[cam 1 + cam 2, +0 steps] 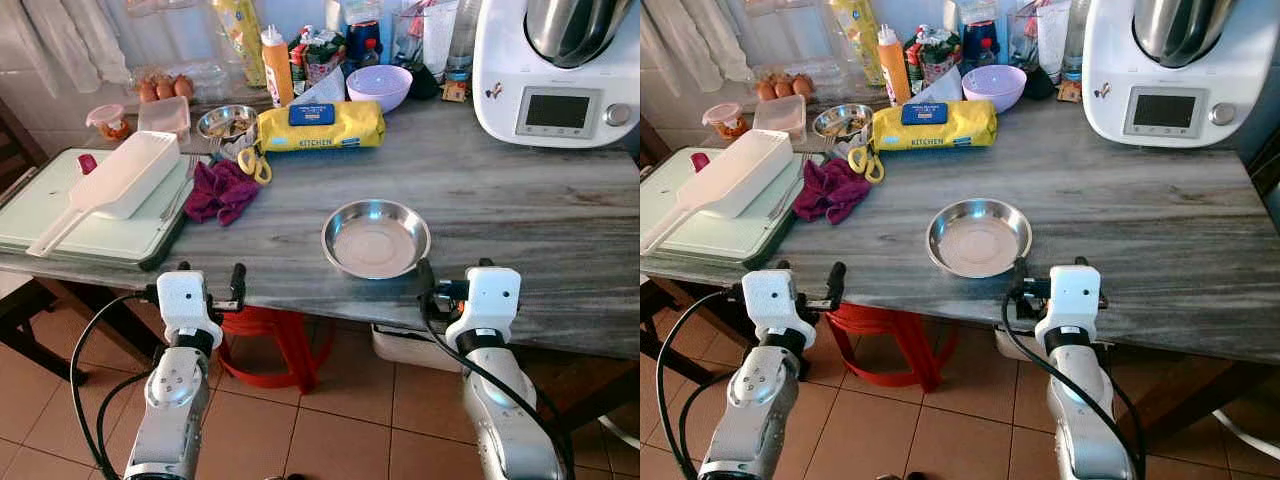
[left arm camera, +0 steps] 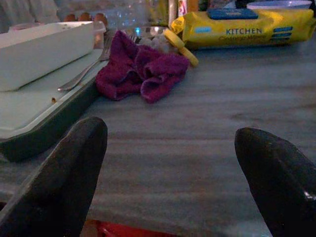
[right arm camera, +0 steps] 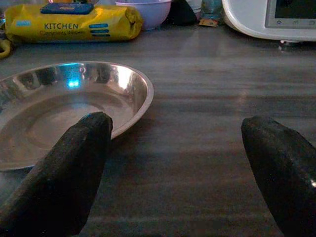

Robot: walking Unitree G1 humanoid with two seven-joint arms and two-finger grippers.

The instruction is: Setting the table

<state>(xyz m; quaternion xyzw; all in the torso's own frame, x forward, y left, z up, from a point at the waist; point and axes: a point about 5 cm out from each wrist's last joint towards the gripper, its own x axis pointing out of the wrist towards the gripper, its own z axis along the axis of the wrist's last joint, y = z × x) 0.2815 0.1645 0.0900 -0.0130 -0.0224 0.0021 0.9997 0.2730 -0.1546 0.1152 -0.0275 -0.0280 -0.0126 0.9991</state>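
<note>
Sitting near the table's [image 1: 520, 215] front edge, a steel plate [image 1: 375, 237] is seen from the head views, with both grippers held at that edge. Left gripper [image 2: 170, 180] is spread wide, facing a purple cloth [image 2: 140, 71]. Right gripper [image 3: 177, 173] is also released, the plate just ahead.

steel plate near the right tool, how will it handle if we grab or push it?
The shallow round stainless-steel plate looks thin and empty, so probably light and stiff. Its polished, low sloping rim may slip between the open right tool fingers. Lying flat on the grey wood-grain table, it would likely slide, not tip.
</note>
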